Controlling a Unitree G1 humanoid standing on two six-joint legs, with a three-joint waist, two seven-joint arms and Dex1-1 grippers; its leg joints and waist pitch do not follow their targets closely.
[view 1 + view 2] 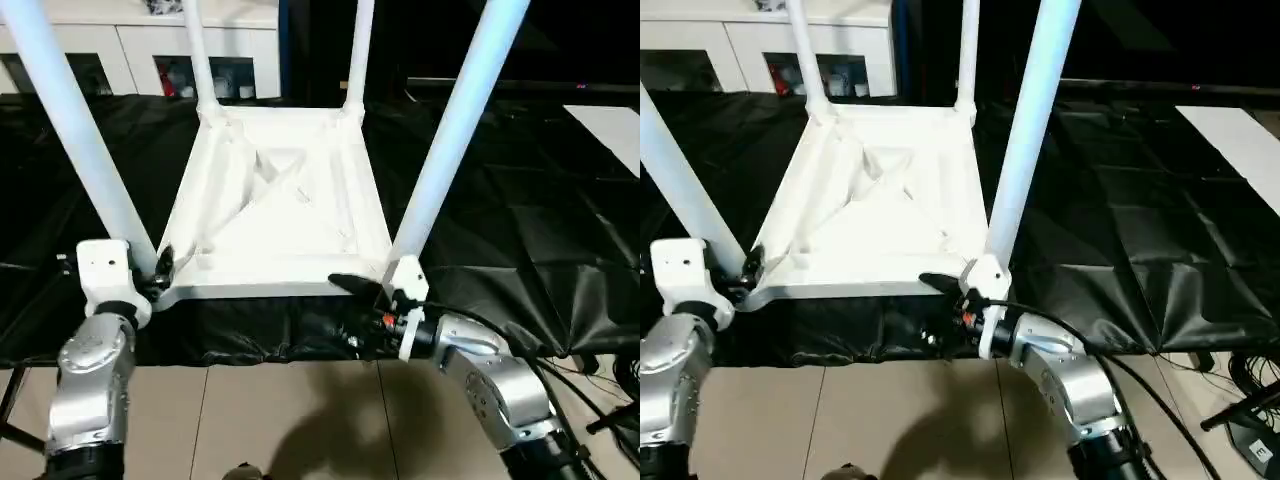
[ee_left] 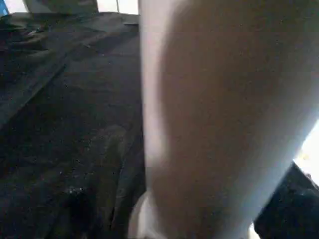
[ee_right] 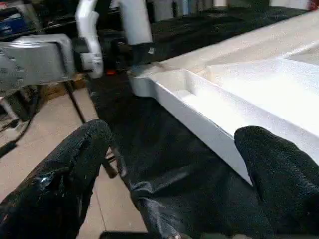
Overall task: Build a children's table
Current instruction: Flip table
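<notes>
Tabletop point(image 1: 275, 200) lies upside down on the black sheet point(image 1: 520, 230), all four legs point(image 1: 455, 130) standing in its corner sockets. At the near edge the right gripper point(image 3: 169, 164) has its fingers spread wide and empty, just beside the rim. The left gripper point(image 1: 160, 268) sits at the near left leg point(image 1: 80, 140); whether it clamps the leg I cannot tell. If one arm pushes sideways now, a leg not fully seated could tilt or pop out. Further back stands the white cabinet point(image 1: 130, 50)
</notes>
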